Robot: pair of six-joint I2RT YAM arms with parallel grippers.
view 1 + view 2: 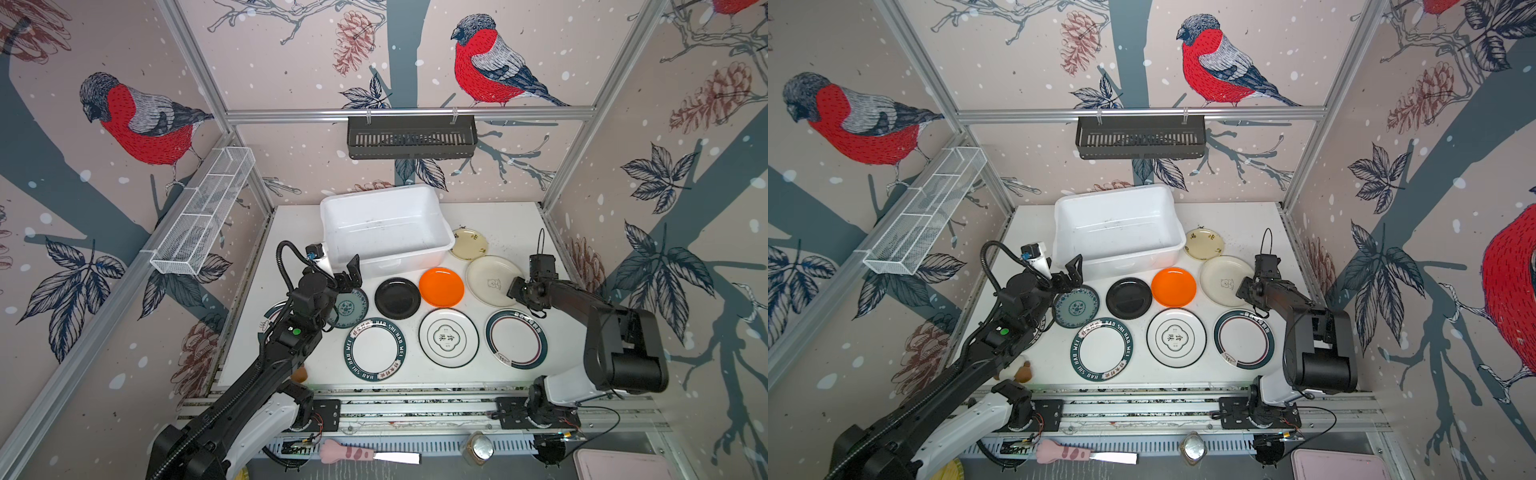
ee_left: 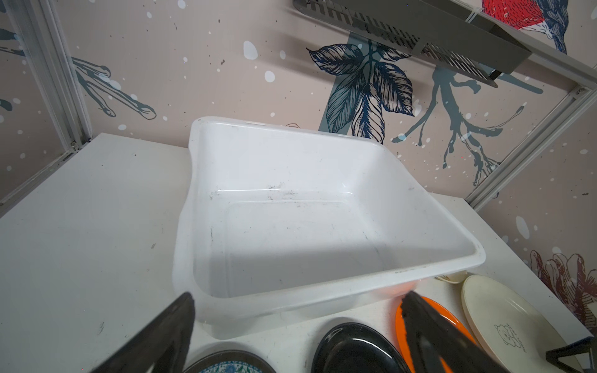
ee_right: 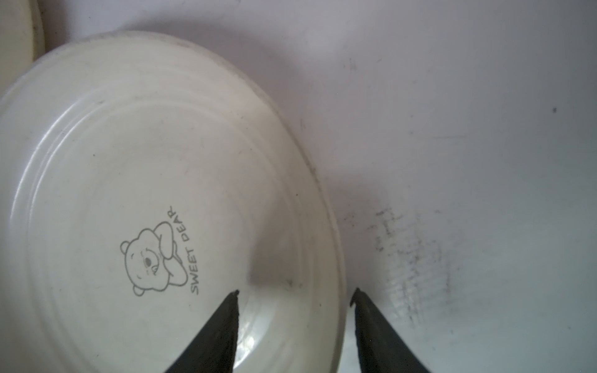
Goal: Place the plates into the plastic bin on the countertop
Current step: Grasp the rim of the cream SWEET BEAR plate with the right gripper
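The plastic bin (image 1: 386, 232) (image 1: 1117, 232) (image 2: 307, 232) sits empty at the back of the countertop (image 1: 295, 232). In front of it lie the plates: teal patterned (image 1: 351, 307), black (image 1: 397, 298), orange (image 1: 441, 286), a cream bear plate (image 1: 492, 280) (image 3: 129, 161), a small cream one (image 1: 469, 244) and three white ones with dark rims (image 1: 377, 349) (image 1: 449, 338) (image 1: 516, 338). My left gripper (image 1: 351, 276) (image 2: 297, 296) hangs open over the teal plate by the bin's front corner. My right gripper (image 1: 513, 291) (image 3: 296, 291) straddles the bear plate's right rim, jaws apart.
A black slotted basket (image 1: 411, 137) hangs on the back rail. A white wire rack (image 1: 203, 212) runs along the left wall. One more plate (image 1: 270, 316) lies mostly hidden under my left arm. A pink-handled tool (image 1: 353, 455) lies below the front rails.
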